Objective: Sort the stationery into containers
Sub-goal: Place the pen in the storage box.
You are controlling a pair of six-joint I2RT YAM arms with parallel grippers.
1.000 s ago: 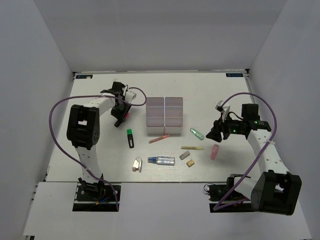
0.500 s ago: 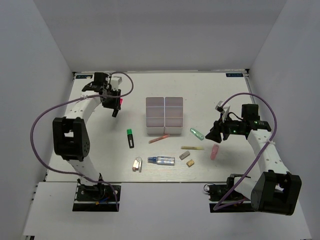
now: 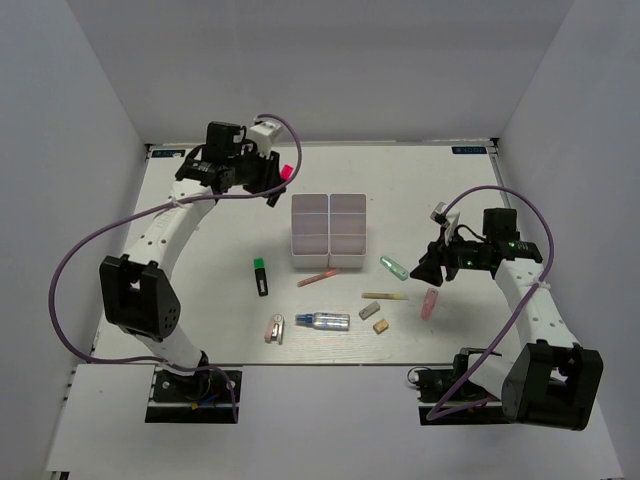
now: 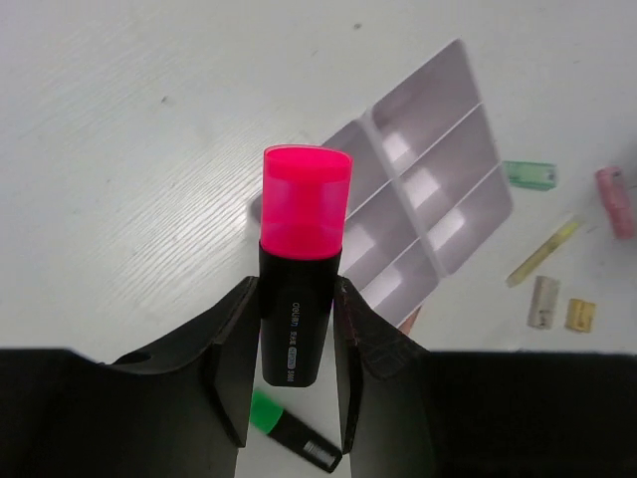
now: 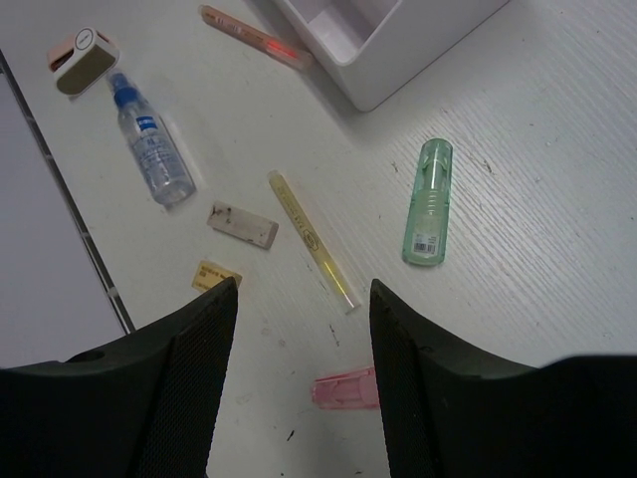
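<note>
Left jaws, gripping the pink-capped black plastic marker (image 4: 306, 199), have swung to the far-left corner of the white divided plastic boxes (image 3: 329, 264), nearing a drop; right jaws hang open, empty.

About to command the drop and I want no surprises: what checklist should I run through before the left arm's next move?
1. Pink-capped marker clamped in left hand: ok.
2. Marker above the containers: not ok, it hangs beside them.
3. Their compartments look empty: ok.
4. Right hand open, away from the containers: ok.
5. Which compartment is meant for markers: cannot tell.
</note>
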